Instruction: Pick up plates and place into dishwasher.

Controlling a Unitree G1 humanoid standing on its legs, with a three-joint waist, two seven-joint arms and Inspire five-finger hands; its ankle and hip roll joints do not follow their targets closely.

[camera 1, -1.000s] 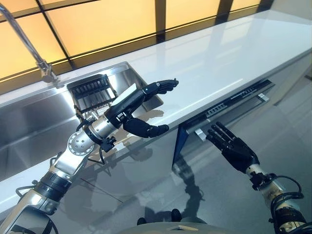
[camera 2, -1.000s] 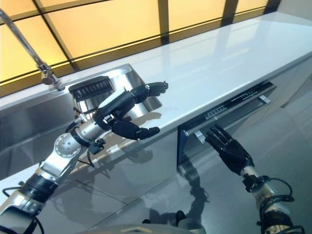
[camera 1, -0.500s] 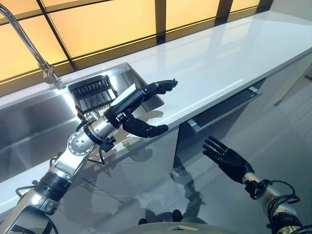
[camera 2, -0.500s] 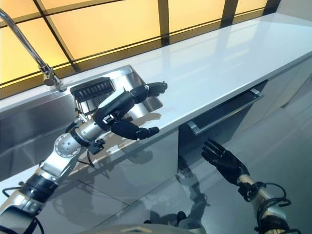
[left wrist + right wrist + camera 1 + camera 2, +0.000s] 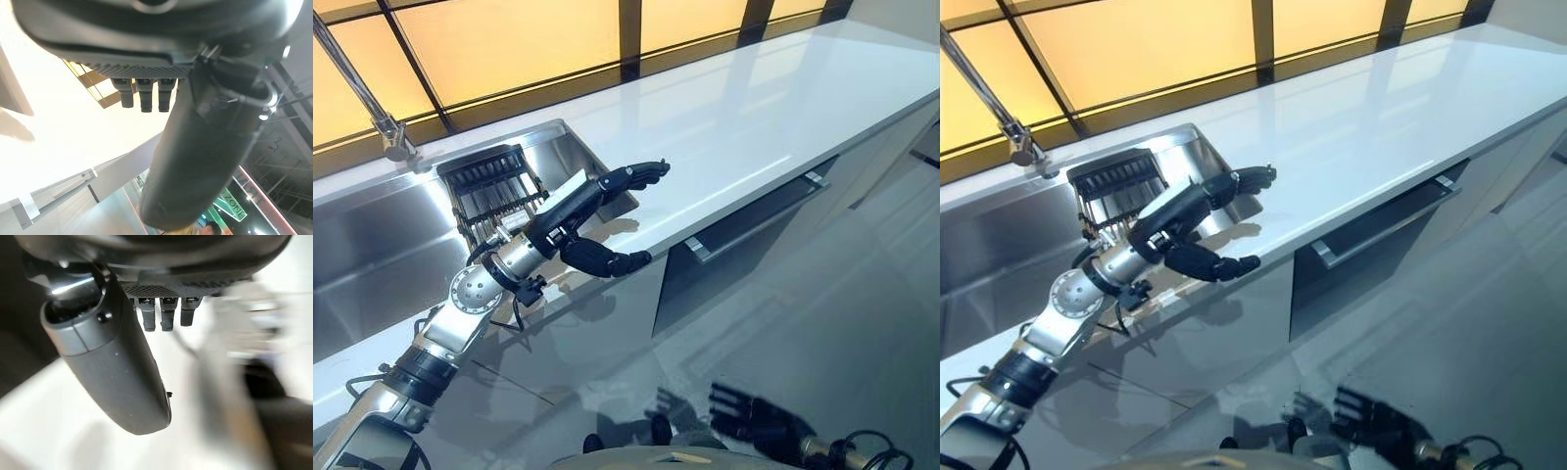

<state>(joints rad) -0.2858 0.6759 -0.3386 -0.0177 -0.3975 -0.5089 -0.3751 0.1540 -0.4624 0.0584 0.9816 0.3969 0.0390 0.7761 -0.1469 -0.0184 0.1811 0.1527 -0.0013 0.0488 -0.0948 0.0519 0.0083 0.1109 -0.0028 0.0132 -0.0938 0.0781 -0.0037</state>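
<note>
My left hand (image 5: pixel 570 210) hovers open over the white counter's front edge, just right of the sink, with fingers stretched out and thumb (image 5: pixel 607 262) below; it holds nothing. A black dish rack (image 5: pixel 492 188) stands in the steel sink (image 5: pixel 372 245) behind that hand; I cannot make out plates in it. The dishwasher door (image 5: pixel 729 264), dark with a silver bar handle (image 5: pixel 759 213), sits flush under the counter. My right hand (image 5: pixel 762 425) is low near the floor, well below the door, open and empty.
The long white counter (image 5: pixel 744 108) runs to the right along the windows. A curved faucet (image 5: pixel 357 83) rises at the sink's back left. Grey cabinet fronts (image 5: pixel 587 333) flank the dishwasher, with glossy floor (image 5: pixel 842 323) before them.
The dishwasher door, ajar a second ago with its control strip showing, now stands shut. My right hand dropped from the door's handle area toward the floor. The camera shifted slightly; the left hand held still.
</note>
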